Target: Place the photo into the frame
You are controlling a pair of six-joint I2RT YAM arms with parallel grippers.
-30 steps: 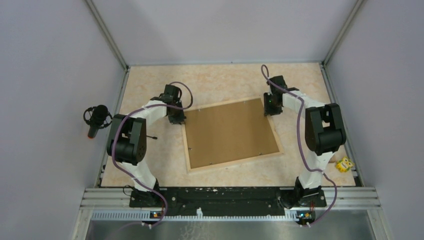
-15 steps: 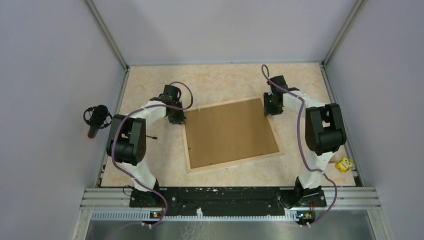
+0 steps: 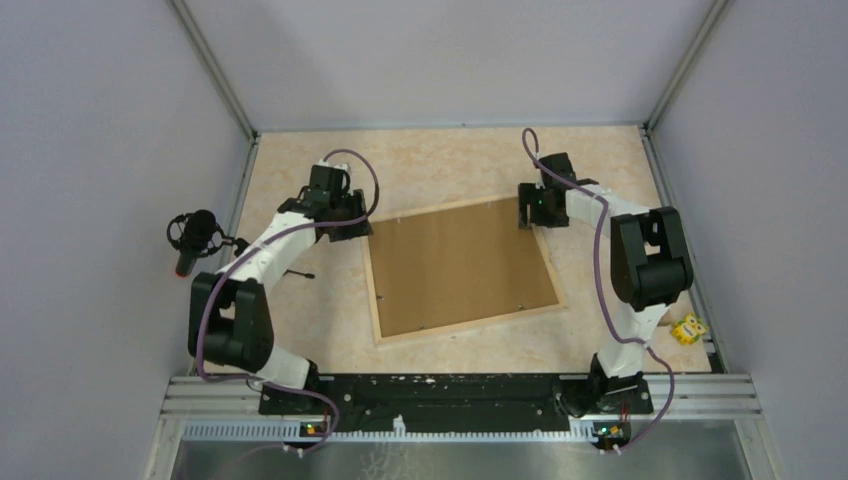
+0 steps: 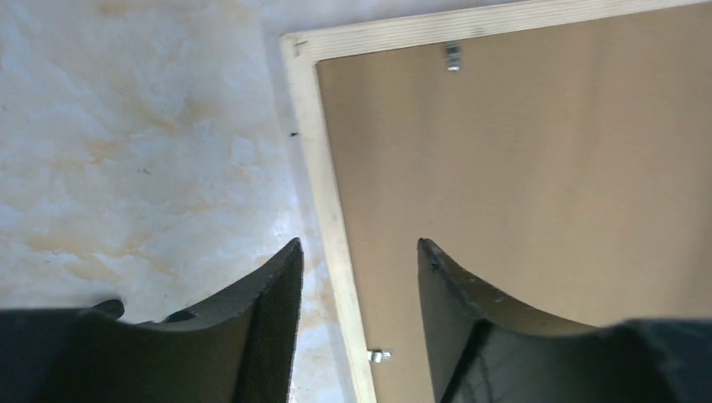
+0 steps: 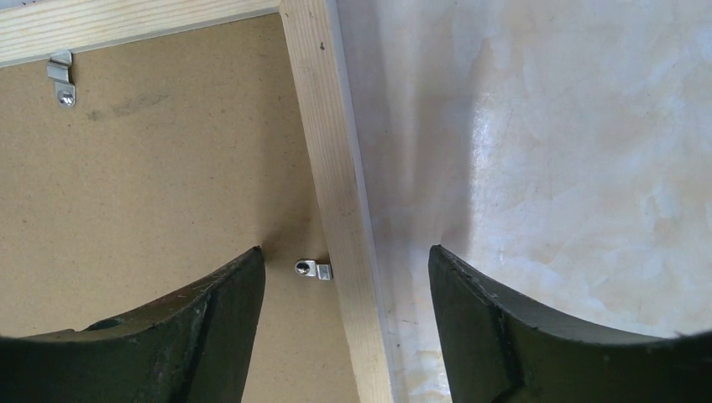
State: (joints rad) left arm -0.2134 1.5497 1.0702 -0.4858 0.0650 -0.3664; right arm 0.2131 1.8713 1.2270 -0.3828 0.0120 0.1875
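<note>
The frame [image 3: 470, 325] lies flat on the table, back side up, its pale wooden strips around a brown backing board [image 3: 460, 265]. The photo is hidden. My left gripper [image 3: 348, 222] hovers open over the frame's far left corner. In the left wrist view that gripper [image 4: 358, 243] straddles the left strip [image 4: 323, 185] without touching it. My right gripper [image 3: 528, 218] is open over the far right corner. In the right wrist view it [image 5: 346, 251] stands astride the right strip [image 5: 332, 168], one finger over the board [image 5: 168, 185], the other over the table.
Small metal clips [image 5: 314, 269] [image 4: 379, 355] sit along the frame's inner edge on the board. A black microphone [image 3: 193, 238] hangs just inside the left wall. A small yellow object [image 3: 688, 328] lies at the table's near right corner.
Both grippers have opened. The left arm has lifted but is still over the frame's corner. The right gripper has stayed in place. The frame has not moved.
</note>
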